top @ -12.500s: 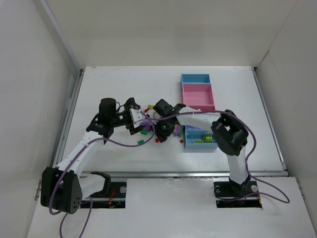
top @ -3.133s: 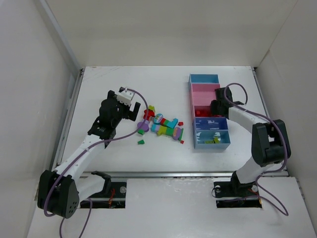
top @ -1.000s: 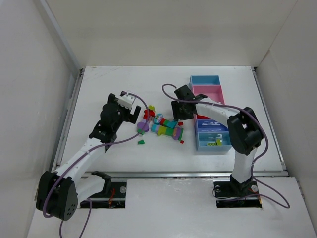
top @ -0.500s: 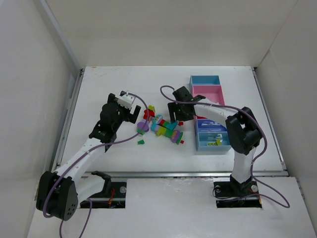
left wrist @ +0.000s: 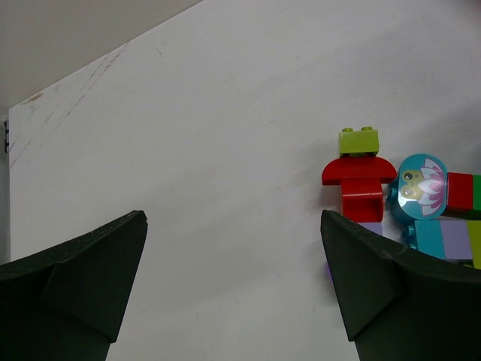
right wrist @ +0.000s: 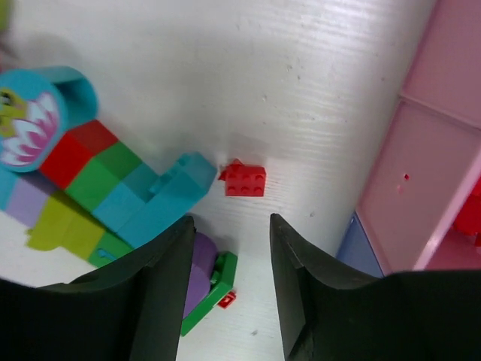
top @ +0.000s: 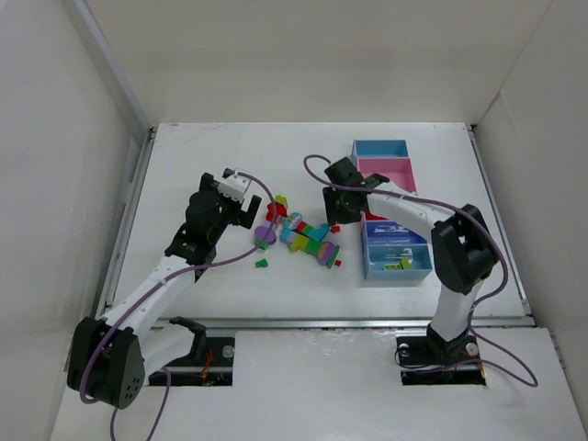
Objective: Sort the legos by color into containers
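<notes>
The legos (top: 306, 236) lie in a loose multicoloured pile mid-table. My right gripper (top: 331, 217) hangs over the pile's right edge. In the right wrist view that gripper (right wrist: 231, 222) is open a little way, with nothing between its fingers. A small red brick (right wrist: 244, 180) lies just beyond its tips, and a purple-and-green piece (right wrist: 209, 274) lies under its left finger. My left gripper (top: 246, 211) stands wide open and empty at the pile's left, over bare table (left wrist: 231, 218). A yellow-green brick (left wrist: 358, 141), a red piece (left wrist: 359, 180) and a teal flower disc (left wrist: 421, 180) lie to its right. The containers (top: 407, 169) form a strip to the right of the pile.
A lone green piece (top: 262, 263) and a tiny red piece (top: 338, 263) lie in front of the pile. The pink bin (right wrist: 443, 150) is close to my right gripper's right finger. The near blue bin (top: 366, 260) holds several bricks. White walls enclose the table.
My right gripper's jaws are open about as far as before, and the gripper has risen a little and moved right to the pile's edge. The left arm has moved a short way.
</notes>
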`<state>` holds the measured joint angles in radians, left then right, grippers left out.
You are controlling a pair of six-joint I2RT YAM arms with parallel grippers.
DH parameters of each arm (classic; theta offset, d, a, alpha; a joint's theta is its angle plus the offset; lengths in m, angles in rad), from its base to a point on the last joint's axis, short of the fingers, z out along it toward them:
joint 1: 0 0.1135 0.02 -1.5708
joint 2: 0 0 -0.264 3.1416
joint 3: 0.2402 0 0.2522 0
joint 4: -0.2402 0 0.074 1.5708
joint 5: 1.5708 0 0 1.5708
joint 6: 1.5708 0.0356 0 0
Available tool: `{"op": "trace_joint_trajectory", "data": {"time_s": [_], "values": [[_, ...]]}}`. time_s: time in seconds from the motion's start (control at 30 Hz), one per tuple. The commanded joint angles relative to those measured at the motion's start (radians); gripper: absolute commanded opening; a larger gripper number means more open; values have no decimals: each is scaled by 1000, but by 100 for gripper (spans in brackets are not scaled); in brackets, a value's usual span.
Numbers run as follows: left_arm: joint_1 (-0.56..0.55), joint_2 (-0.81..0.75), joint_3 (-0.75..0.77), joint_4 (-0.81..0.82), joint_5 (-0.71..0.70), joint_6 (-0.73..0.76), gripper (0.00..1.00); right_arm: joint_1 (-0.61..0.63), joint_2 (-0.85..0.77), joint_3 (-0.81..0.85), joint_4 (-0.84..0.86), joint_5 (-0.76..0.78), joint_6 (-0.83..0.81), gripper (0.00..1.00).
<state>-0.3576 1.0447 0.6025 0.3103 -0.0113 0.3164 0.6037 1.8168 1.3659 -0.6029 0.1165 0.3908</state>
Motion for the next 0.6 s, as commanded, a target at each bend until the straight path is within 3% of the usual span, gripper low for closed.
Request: {"op": "trace_joint_trajectory", "data": {"time_s": [0.0, 0.17, 0.57], "values": [[5, -8, -4, 49, 7, 3, 100, 1, 42, 13, -54, 22, 13, 51], [5, -17, -13, 49, 7, 3, 100, 1, 78, 13, -35, -14, 4, 62], [5, -26, -13, 49, 7, 3, 100, -8, 180, 41, 28, -23, -6, 62]]}}
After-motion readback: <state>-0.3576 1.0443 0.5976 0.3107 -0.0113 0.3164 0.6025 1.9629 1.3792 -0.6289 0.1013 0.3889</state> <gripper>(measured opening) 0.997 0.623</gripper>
